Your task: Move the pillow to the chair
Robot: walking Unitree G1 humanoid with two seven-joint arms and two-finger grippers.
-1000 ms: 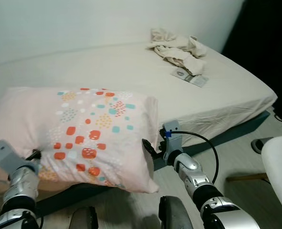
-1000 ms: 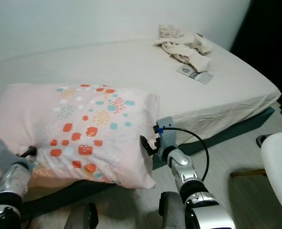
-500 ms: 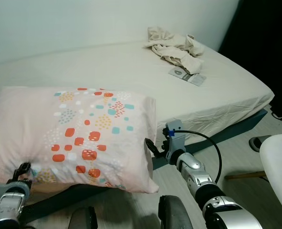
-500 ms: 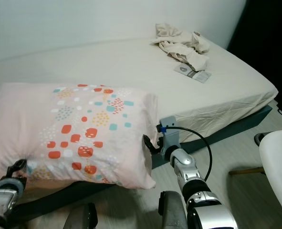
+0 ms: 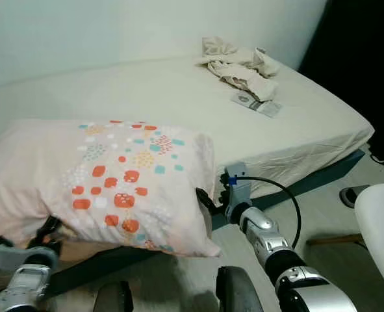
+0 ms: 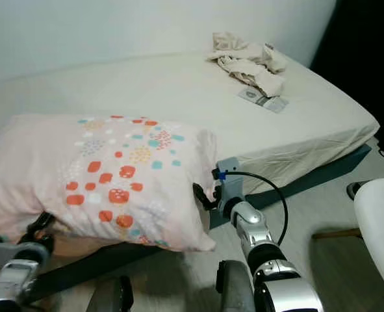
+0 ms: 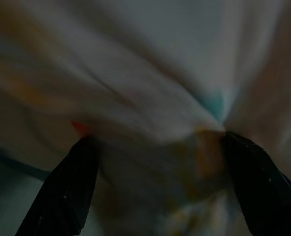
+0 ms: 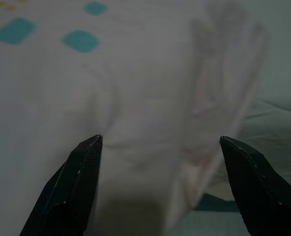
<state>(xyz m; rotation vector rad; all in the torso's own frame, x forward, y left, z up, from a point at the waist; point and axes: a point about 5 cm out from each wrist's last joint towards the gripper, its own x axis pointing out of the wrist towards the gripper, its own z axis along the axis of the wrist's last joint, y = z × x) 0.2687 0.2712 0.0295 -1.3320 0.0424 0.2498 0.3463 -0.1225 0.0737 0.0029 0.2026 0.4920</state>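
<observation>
A pink pillow (image 5: 114, 179) with orange and teal spots lies on the near edge of the bed (image 5: 179, 91) and hangs over it. My left gripper (image 5: 49, 226) sits under the pillow's lower left corner. In the left wrist view its fingers (image 7: 66, 191) stand wide apart, with bunched pillow fabric (image 7: 155, 108) pressed between them. My right gripper (image 5: 203, 198) is open at the pillow's right end, the cloth (image 8: 135, 98) lying just ahead of its fingertips. The white chair (image 5: 381, 224) shows at the right edge.
A heap of pale clothes (image 5: 240, 62) and a small flat packet (image 5: 256, 105) lie at the bed's far right. A dark opening (image 5: 360, 52) is beyond the bed. A black object (image 5: 351, 195) lies on the wood floor by the chair.
My left arm has turned and its gripper has pushed in under the pillow's lower left corner, lifting that edge. The right gripper has stayed at the pillow's right end.
</observation>
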